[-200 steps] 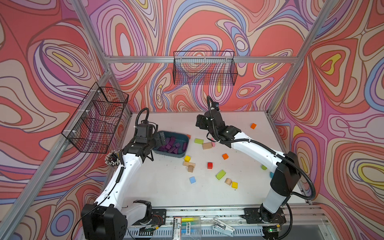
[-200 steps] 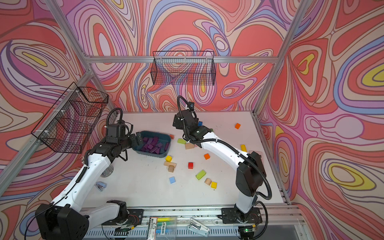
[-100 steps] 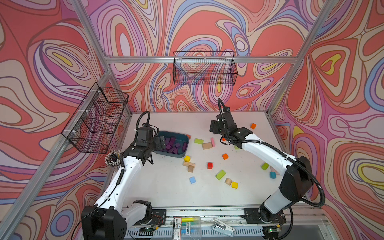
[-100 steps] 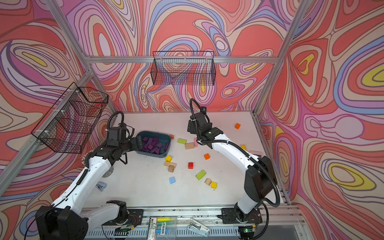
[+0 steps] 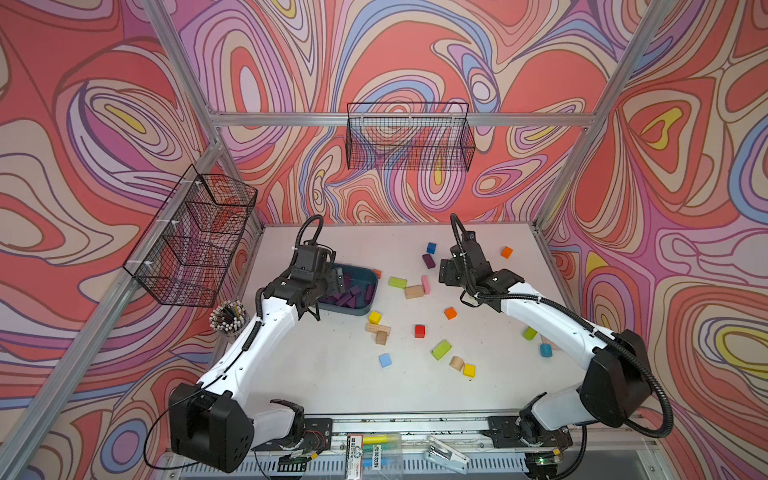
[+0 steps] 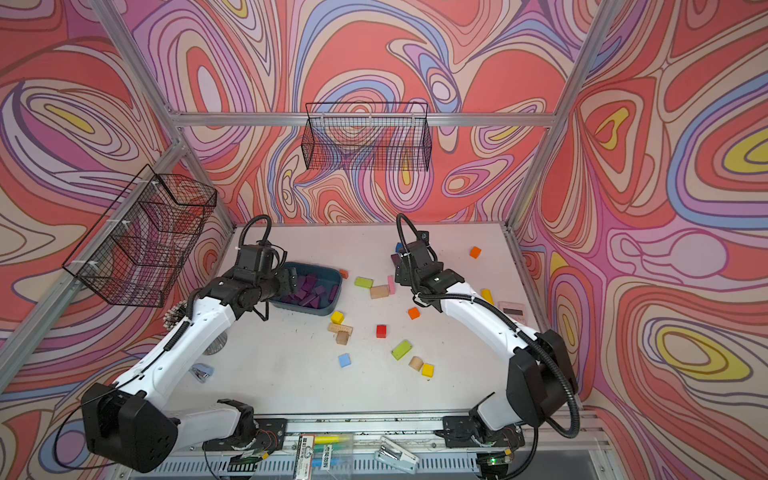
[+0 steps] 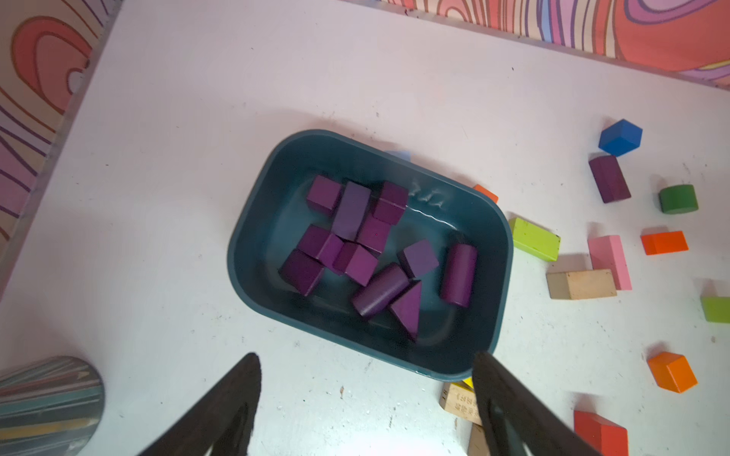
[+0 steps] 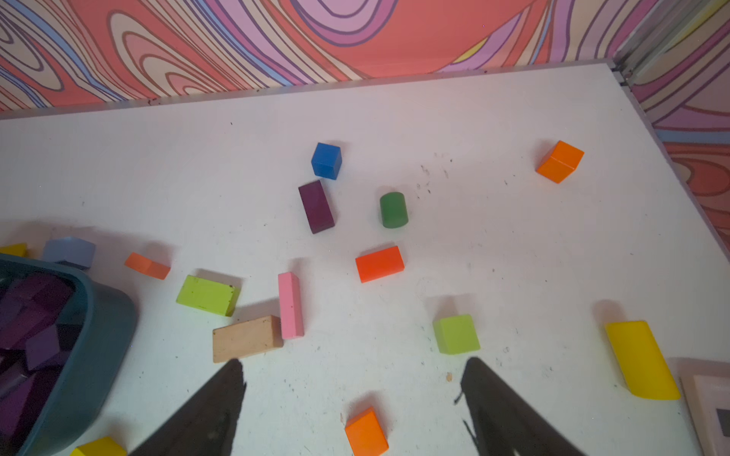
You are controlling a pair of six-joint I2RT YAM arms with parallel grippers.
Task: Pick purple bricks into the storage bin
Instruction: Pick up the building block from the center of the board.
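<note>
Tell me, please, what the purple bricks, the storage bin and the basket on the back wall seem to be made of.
Purple bricks: probably painted wood, matte; crisp edges, and the unpainted block nearby shows bare wood.
Storage bin: likely moulded plastic, slightly glossy; rounded corners, light glints on its wall.
Back-wall basket: black wire, presumably coated metal; thin open grid.

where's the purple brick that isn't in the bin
In a top view the purple brick lies toward the back, right of centre, just in front of the blue cube; a green cylinder sits beside it.

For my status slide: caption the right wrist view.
Open right gripper over scattered blocks; one purple brick lies beside a blue cube.
</note>
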